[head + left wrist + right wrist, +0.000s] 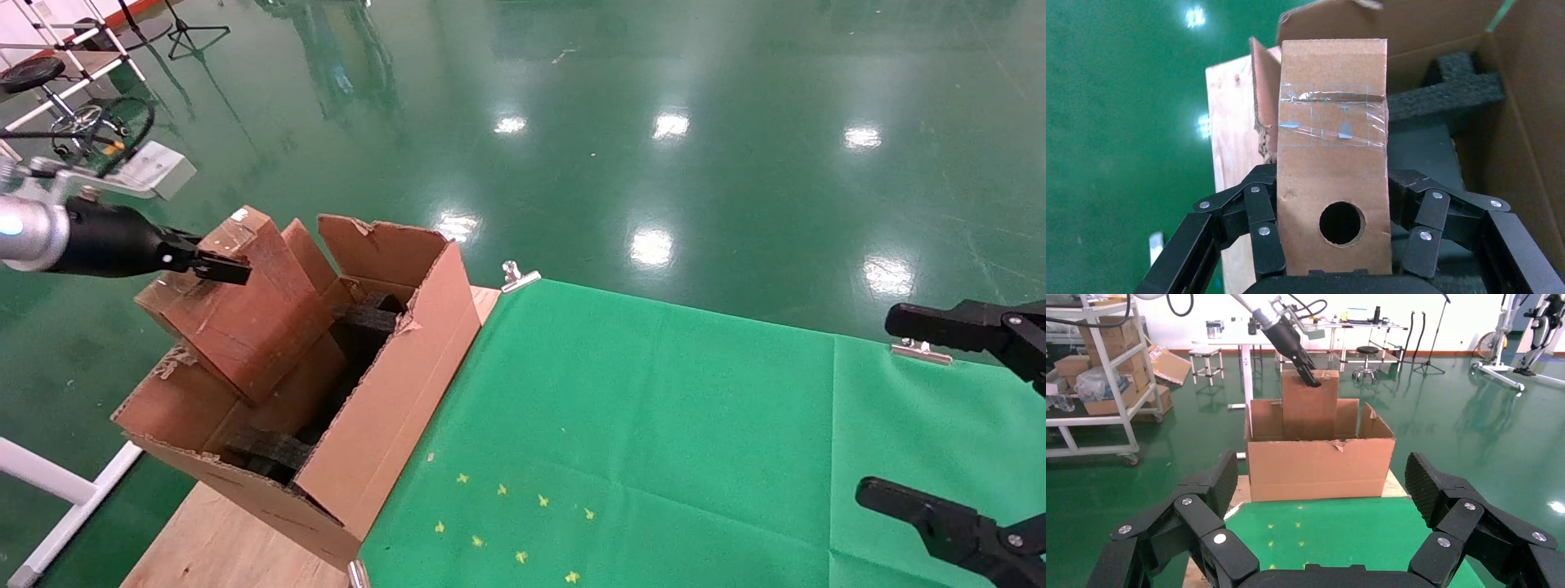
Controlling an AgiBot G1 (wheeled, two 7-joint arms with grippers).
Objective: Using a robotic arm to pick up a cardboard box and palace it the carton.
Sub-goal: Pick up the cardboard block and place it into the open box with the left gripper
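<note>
My left gripper (214, 267) is shut on the cardboard box (245, 322), a flat reddish-brown box held tilted, its lower end down inside the carton (392, 384). In the left wrist view the box's narrow face (1330, 165) shows clear tape and a round hole, and a black finger (1260, 208) presses each side. The carton is large and brown with torn flaps, and black foam (1444, 98) lies inside it. The right wrist view shows the box (1310, 410) standing up out of the carton (1321, 465). My right gripper (932, 416) hangs open over the table's right side, holding nothing.
A green cloth (654, 408) covers the table, held by metal clips (516, 276), with several yellow marks (507, 523) near the front. Bare wood (212, 539) shows under the carton at the left end. A shelving cart (1101, 386) stands on the floor beyond.
</note>
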